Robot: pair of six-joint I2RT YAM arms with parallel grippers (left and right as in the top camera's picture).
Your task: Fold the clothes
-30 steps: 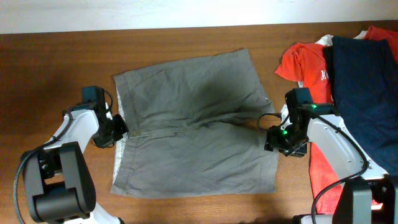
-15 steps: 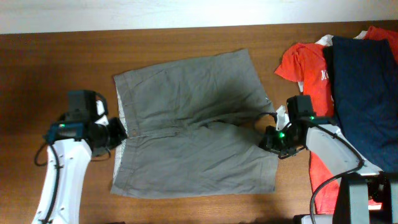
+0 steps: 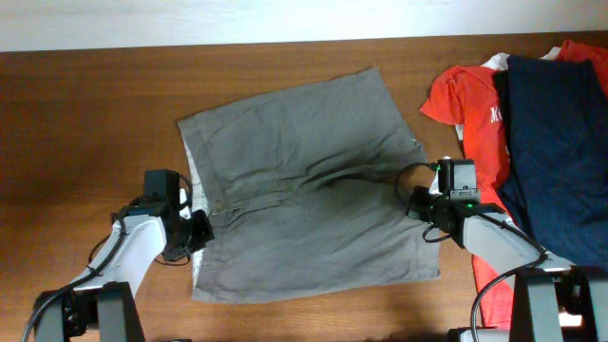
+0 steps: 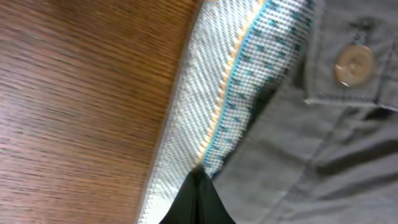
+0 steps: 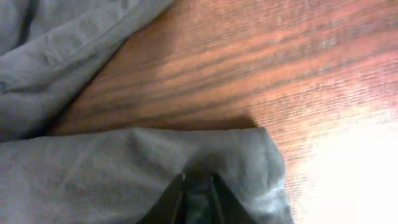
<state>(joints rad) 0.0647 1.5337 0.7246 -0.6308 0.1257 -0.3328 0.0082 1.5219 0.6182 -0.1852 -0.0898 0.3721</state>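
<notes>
The grey shorts (image 3: pixel 304 190) lie spread flat on the desk (image 3: pixel 85 114); soft, light and limp, they should sag unless held by firm edges. The left claw (image 3: pixel 201 231) is pinched on the waistband, the right claw (image 3: pixel 418 202) closing on a leg-hem corner. Both wrist views show the fingertips, but not how deep each bite goes.

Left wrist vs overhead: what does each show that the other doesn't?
Only left wrist: the orange and teal stitching on the pale lining, and a button on the grey fabric.
Only overhead: the whole shorts spread out, the right gripper at their hem end, and the orange-red T-shirt and navy garment piled at the right.
Both: the left gripper shut on the shorts' waistband edge, and the wooden table.
</notes>
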